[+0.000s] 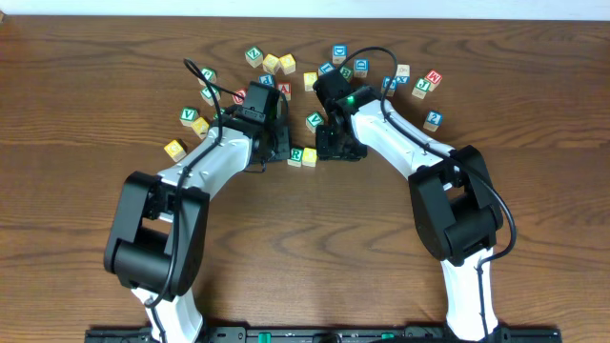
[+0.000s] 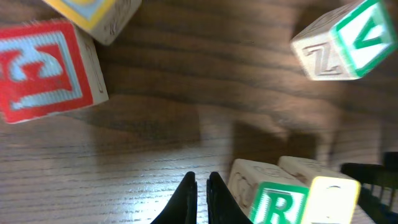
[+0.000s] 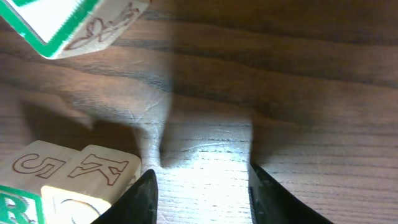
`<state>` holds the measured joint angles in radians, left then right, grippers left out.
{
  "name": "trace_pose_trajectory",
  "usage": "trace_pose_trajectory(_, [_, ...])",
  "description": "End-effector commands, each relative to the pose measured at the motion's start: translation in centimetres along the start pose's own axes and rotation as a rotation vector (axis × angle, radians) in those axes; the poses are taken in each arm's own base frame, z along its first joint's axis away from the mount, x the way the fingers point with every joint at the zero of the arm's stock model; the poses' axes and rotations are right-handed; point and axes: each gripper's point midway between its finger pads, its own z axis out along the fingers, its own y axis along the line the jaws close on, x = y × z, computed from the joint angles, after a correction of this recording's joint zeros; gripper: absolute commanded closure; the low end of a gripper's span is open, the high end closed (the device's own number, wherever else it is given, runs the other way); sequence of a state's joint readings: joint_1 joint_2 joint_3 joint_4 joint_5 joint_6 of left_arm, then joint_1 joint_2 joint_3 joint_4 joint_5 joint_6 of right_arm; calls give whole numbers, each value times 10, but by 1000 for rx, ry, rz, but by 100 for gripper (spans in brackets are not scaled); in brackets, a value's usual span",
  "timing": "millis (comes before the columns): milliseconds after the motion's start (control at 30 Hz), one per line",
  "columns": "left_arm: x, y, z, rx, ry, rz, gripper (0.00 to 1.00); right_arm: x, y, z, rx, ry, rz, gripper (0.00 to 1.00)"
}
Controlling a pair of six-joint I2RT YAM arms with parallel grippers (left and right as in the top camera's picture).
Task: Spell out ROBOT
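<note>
The green-framed R cube [image 1: 296,155] and a plain yellow-faced cube [image 1: 309,155] stand side by side, touching, at the table's middle. My left gripper [image 1: 282,154] is shut and empty on the bare wood just left of the R cube [image 2: 278,204]; its fingertips [image 2: 191,182] nearly meet. The yellow cube [image 2: 333,198] is right of the R. My right gripper [image 1: 330,150] is open just right of the pair, with only bare wood between its fingers. In the right wrist view the yellow cube [image 3: 84,196] sits beside the left fingertip [image 3: 148,183], with the R cube [image 3: 12,208] at the frame's edge.
Several other letter cubes lie scattered in an arc behind the arms, among them a red-framed cube [image 1: 283,89], a green V cube [image 1: 314,120] and yellow cubes [image 1: 175,149]. A red cube [image 2: 43,71] and the green V cube [image 2: 348,40] lie ahead of the left gripper.
</note>
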<state>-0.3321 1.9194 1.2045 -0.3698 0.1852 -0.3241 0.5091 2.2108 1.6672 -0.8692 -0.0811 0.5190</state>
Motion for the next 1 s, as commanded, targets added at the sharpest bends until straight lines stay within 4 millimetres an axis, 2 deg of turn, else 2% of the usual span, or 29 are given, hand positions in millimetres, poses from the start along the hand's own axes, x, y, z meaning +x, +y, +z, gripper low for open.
trace_pose_trajectory(0, [-4, -1, 3, -1, 0, 14, 92, -1, 5, -11, -8, -25, 8, 64])
trace_pose_trajectory(267, [-1, -3, 3, 11, 13, -21, 92, 1, 12, -11, -37, -20, 10, 86])
trace_pose_trajectory(733, [14, -22, 5, 21, 46, 2, 92, 2, 15, -11, -49, -17, -20, 92])
trace_pose_trajectory(967, [16, -24, 5, 21, 51, -4, 92, 3, 18, -11, -52, -15, -31, 92])
